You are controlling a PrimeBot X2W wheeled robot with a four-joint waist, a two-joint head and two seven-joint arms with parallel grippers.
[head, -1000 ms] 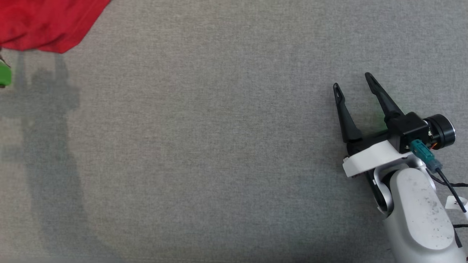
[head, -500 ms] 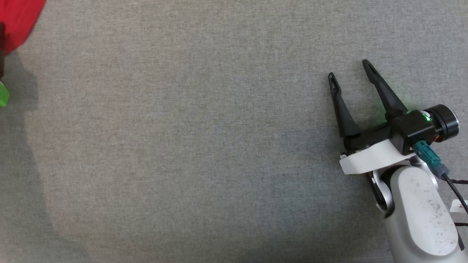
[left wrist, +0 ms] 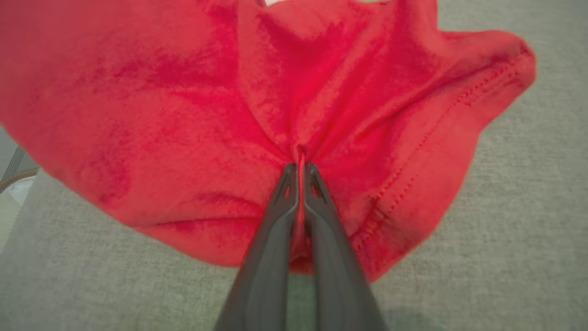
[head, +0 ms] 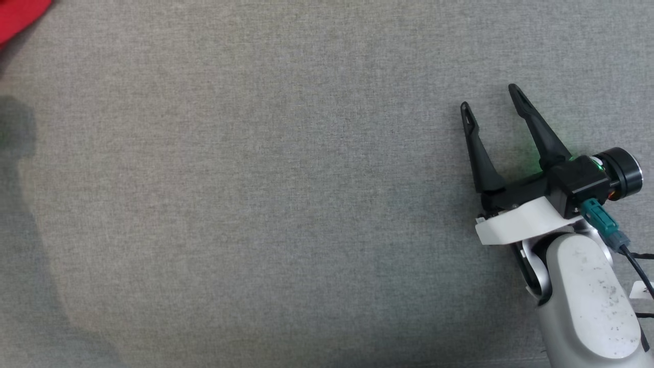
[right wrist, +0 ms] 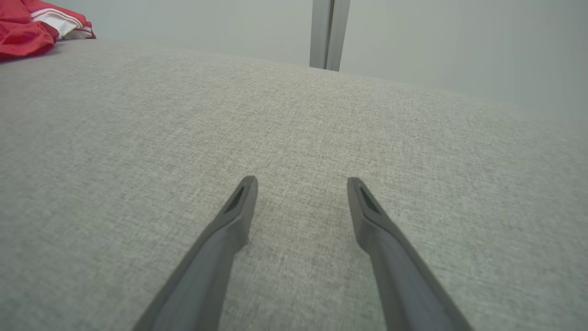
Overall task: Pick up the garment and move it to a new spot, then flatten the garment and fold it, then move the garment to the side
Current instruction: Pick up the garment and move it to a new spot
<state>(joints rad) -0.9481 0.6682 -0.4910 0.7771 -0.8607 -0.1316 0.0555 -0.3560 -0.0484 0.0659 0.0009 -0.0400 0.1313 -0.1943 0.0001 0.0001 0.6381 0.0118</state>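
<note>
In the left wrist view the red garment (left wrist: 183, 115) is spreading across the upper frame, with its stitched hem (left wrist: 436, 138) running down the right side. At centre the left gripper (left wrist: 298, 168) is pinching a bunched fold of it, the jaws pressed together on the cloth. The grey woven desk (left wrist: 505, 230) is showing beneath, along the bottom and right.

In the head view a corner of the garment is peeking in at the upper left, and a soft shadow (head: 18, 133) is falling down the left edge. Well apart, at the lower right, the right gripper (head: 489, 98) is resting over the desk with its jaws spread wide, gripping nothing. A green light (head: 595, 163) is glowing at its wrist and a teal connector (head: 600, 222) is plugging in below. At the right edge a small white tag (head: 641, 290) is carrying marks too small to read.

In the right wrist view some red cloth (right wrist: 23, 34) with white striped trim is lying at the upper left; whether it belongs to the same garment cannot be told. A pale post (right wrist: 328, 32) is rising at top centre, and a plain grey wall (right wrist: 459, 46) is stretching behind the desk.
</note>
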